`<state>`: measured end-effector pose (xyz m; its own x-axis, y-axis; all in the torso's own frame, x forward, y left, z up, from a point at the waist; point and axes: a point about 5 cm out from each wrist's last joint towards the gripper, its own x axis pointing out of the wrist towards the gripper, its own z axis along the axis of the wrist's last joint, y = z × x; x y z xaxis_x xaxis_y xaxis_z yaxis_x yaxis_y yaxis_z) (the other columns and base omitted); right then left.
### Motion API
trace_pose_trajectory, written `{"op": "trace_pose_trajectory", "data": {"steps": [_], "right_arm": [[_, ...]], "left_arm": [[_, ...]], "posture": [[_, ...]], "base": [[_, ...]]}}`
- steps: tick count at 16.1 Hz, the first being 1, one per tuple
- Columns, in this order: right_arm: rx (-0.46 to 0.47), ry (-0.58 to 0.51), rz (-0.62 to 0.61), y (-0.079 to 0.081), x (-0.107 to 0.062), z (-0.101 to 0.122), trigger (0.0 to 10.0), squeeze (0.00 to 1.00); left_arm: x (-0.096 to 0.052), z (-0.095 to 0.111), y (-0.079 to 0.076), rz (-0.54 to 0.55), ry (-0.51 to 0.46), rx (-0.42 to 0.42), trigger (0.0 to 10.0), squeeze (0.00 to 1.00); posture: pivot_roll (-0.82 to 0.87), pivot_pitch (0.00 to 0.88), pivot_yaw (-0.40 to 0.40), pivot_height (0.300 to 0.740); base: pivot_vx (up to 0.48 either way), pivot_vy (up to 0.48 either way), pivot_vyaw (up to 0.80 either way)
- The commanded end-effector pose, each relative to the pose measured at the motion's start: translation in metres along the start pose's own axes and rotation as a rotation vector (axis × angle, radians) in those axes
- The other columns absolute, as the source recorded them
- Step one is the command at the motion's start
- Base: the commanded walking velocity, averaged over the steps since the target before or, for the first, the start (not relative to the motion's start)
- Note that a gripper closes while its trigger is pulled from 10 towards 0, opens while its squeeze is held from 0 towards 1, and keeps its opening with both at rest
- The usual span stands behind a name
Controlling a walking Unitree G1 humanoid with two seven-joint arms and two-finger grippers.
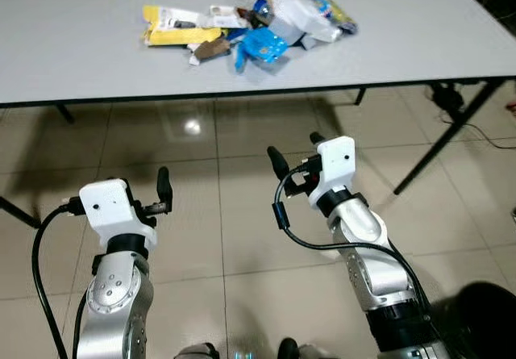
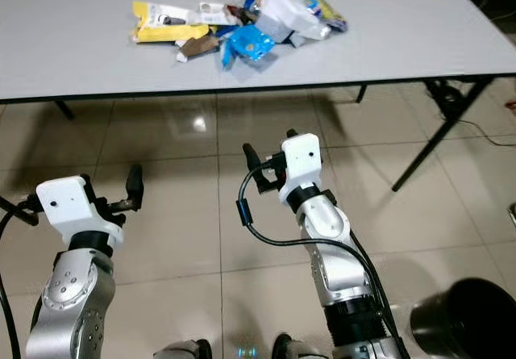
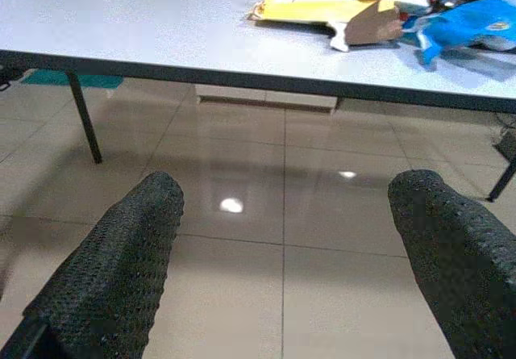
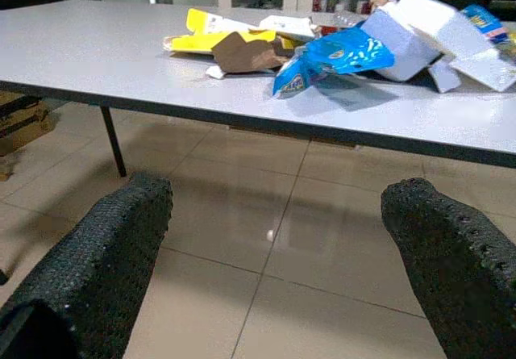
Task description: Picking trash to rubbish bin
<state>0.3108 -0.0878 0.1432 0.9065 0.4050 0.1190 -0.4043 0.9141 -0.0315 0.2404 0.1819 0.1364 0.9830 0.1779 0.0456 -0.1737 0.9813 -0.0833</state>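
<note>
A heap of trash lies on the grey table [image 1: 72, 52]: a yellow packet [image 1: 173, 30], a brown card scrap [image 1: 212, 48], a blue crisp bag [image 1: 262, 46], white cartons [image 1: 302, 16] and a blue-yellow wrapper [image 1: 330, 8]. Both arms are raised a little above table height over the tiled floor, short of the table's near edge. My left gripper [image 3: 287, 189] is open and holds nothing; it faces the yellow packet [image 3: 310, 4]. My right gripper [image 1: 297, 149] is also open and bare, facing the blue bag [image 4: 330, 56].
A black rubbish bin [image 2: 468, 319] stands on the floor at my lower right, beside the right arm. Slanted black table legs [image 1: 439, 145] run under the table's right side, and another leg [image 1: 64, 113] at the left. Cables lie near the far right leg.
</note>
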Motion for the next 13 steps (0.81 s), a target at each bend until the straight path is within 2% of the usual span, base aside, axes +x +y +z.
{"op": "trace_pose_trajectory", "data": {"steps": [1, 13], "right_arm": [[0.002, -0.018, 0.004, 0.0006, -0.0010, 0.0030, 10.0, 0.00], [0.000, -0.018, 0.007, 0.0018, -0.0024, 0.0020, 10.0, 0.00]], "left_arm": [[0.0001, 0.0011, -0.0014, -0.015, -0.005, -0.004, 10.0, 0.00], [-0.0001, 0.0022, -0.0040, -0.028, -0.009, 0.002, 10.0, 0.00]], "posture": [[-0.01, 0.171, -0.008, 0.740], [-0.01, 0.173, -0.007, 0.740]], "base": [[0.454, 0.000, 0.00], [0.453, 0.000, 0.00]]}}
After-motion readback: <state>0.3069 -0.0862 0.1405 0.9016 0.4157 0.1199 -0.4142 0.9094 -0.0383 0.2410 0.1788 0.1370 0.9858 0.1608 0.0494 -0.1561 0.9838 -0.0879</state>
